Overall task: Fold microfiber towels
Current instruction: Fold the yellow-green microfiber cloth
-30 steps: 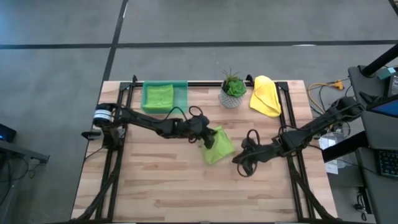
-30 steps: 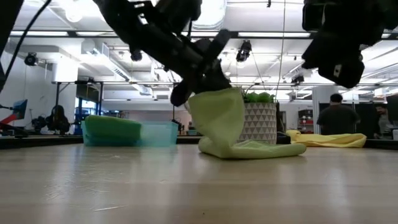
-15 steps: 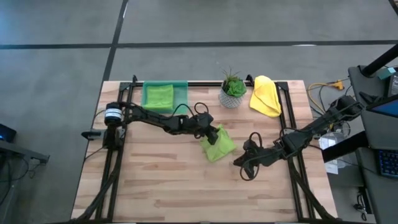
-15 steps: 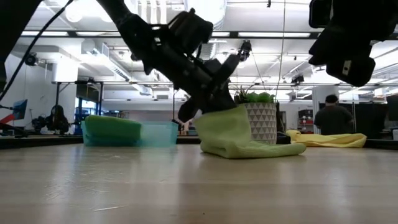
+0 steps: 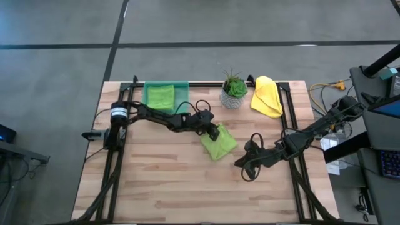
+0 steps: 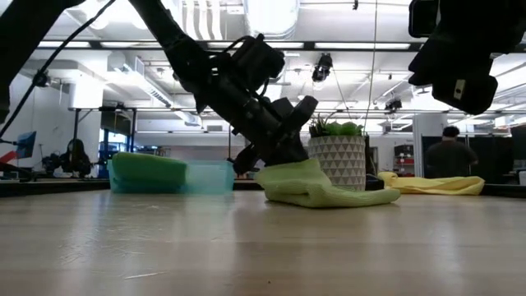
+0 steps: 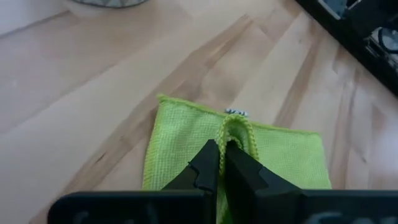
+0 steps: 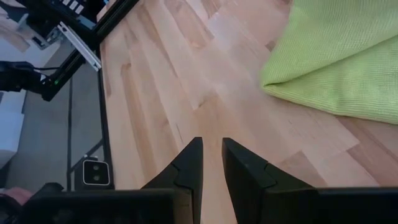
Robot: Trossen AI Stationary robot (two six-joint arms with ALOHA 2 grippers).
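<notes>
A lime green towel [image 5: 220, 142] lies folded over on itself at the table's middle; it also shows in the low view [image 6: 325, 191]. My left gripper [image 5: 215, 132] is shut on it, low over its far left part. My right gripper [image 5: 245, 167] hovers to the towel's near right, narrowly open and empty [image 8: 211, 155], above the table. A second lime green towel [image 5: 159, 97] lies in the see-through tray [image 5: 182, 94] at the far left. The yellow towel [image 5: 267, 95] lies bunched at the far right. No teal towel shows. My left gripper pinches a raised ridge of the towel [image 7: 235, 129] between its two fingers. The fingers [image 7: 208, 163] slant down from the table's left. One layer or several, I cannot tell. The rest of the towel lies flat on the table, slack.
A small potted plant [image 5: 234, 90] stands at the far edge between the tray and the yellow towel. Black frame rails run along the table's left, right and far sides. Bare wood lies along the near half. A person [image 6: 450, 156] stands far back in the room.
My left gripper has gone down and a little toward the table's far right, still shut on the lime green towel. The towel's lifted part has come down over the part resting on the table, so it now lies low and folded. My right gripper has barely moved.
</notes>
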